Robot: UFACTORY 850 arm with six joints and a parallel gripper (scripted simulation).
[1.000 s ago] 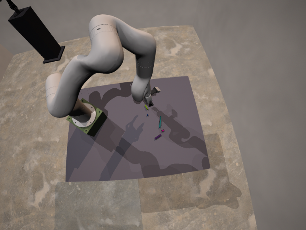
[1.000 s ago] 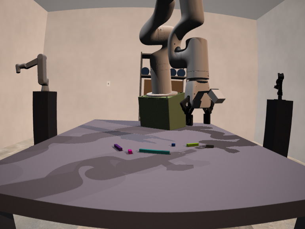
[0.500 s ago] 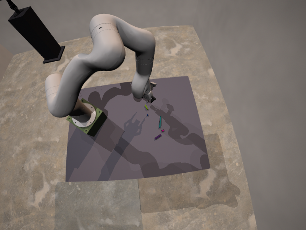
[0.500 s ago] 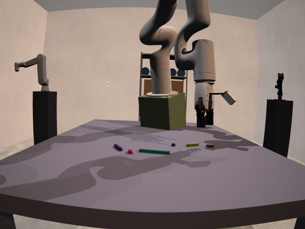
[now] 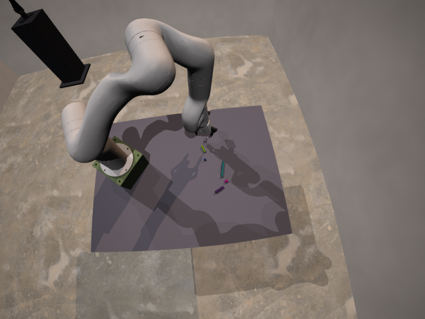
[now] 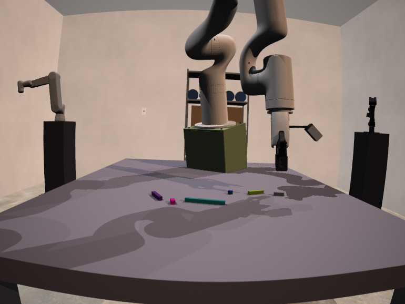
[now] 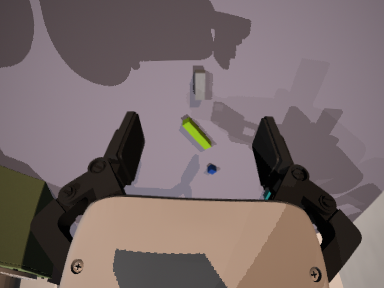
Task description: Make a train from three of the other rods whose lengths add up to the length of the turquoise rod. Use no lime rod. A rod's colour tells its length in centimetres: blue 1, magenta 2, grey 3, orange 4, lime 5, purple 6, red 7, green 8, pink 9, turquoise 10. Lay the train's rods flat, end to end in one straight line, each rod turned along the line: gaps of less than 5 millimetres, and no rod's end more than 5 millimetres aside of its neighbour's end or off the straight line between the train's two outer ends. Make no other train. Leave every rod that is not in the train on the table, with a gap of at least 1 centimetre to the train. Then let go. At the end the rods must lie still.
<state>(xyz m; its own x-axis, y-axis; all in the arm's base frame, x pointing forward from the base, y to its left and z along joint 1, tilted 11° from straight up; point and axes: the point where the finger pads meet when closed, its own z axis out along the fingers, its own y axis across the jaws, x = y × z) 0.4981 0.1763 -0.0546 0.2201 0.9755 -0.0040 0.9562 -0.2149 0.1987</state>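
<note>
Our gripper [image 7: 199,147] stands fully open and holds nothing; the two fingers are spread wide with only table between them. It hangs above the table near the far end of the row of rods.

From the fingers outward we take the grey rod [image 7: 199,82] as landmark. In the wrist view it lies ahead of the fingertips, beyond the lime rod [image 7: 196,134], and its long axis points away from us, so roughly across the line between the two fingers; this suits a grasp across its short side, we judge. The lime rod is between the grey rod and the fingers and must stay untouched. The blue rod [image 7: 211,168] is nearer still to us.

Farther from the grey rod, past the blue one, lie the turquoise rod [image 5: 222,169], then the magenta rod [image 5: 226,180] and the purple rod [image 5: 219,189]; blue, grey and purple would add up to turquoise.
</note>
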